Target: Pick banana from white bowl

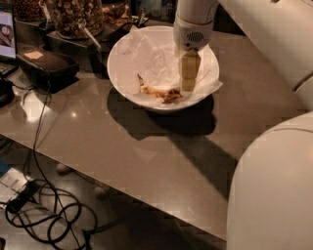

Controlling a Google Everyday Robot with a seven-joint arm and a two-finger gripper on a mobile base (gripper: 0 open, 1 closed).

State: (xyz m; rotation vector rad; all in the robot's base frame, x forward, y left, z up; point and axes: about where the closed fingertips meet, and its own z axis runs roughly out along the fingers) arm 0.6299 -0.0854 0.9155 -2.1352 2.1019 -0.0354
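The white bowl, lined with crumpled white paper, stands on the grey table near its far edge. The banana, curved, yellow with brown spots, lies in the front of the bowl. My gripper hangs down from the white arm into the bowl. Its tan fingers point straight down, with their tips just above the right end of the banana.
Glass jars of snacks stand behind the bowl at the far left. A black box sits to the left of the bowl. Cables lie on the floor below the table's left edge. My white body fills the lower right.
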